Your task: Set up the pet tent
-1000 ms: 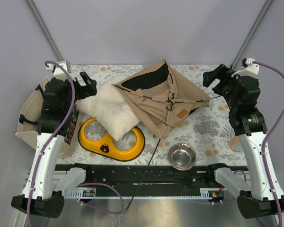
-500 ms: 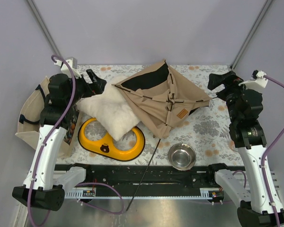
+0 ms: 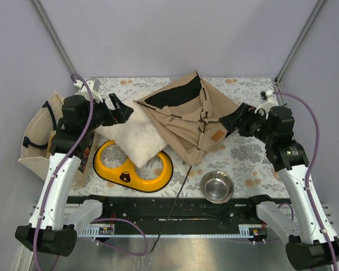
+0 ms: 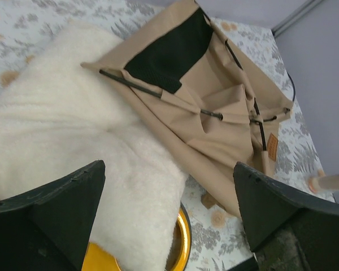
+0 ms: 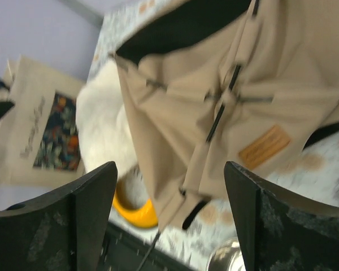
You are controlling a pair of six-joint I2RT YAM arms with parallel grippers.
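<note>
The pet tent [image 3: 186, 116] lies collapsed at the table's middle: tan canvas, thin black poles, a black panel at the back and a brown label patch [image 3: 217, 136]. One black pole [image 3: 170, 212] trails from its front corner over the near edge. My left gripper [image 3: 123, 110] hangs open over the white cushion, just left of the tent [image 4: 214, 96]. Its wrist view shows my left gripper [image 4: 168, 166] with nothing between the fingers. My right gripper [image 3: 230, 123] is open at the tent's right corner, near the label [image 5: 264, 145]. In its own view my right gripper [image 5: 169, 169] is empty.
A white fluffy cushion [image 3: 133, 132] overlaps the tent's left side and a yellow double bowl [image 3: 116, 166]. A cream printed tote bag [image 3: 37, 135] sits at the left edge. A steel bowl [image 3: 217, 186] stands at the front right. The table has a floral cloth [image 3: 254, 152].
My right arm has swung down and left, from the back right corner to the tent's right corner. My left gripper has moved right, over the cushion toward the tent.
</note>
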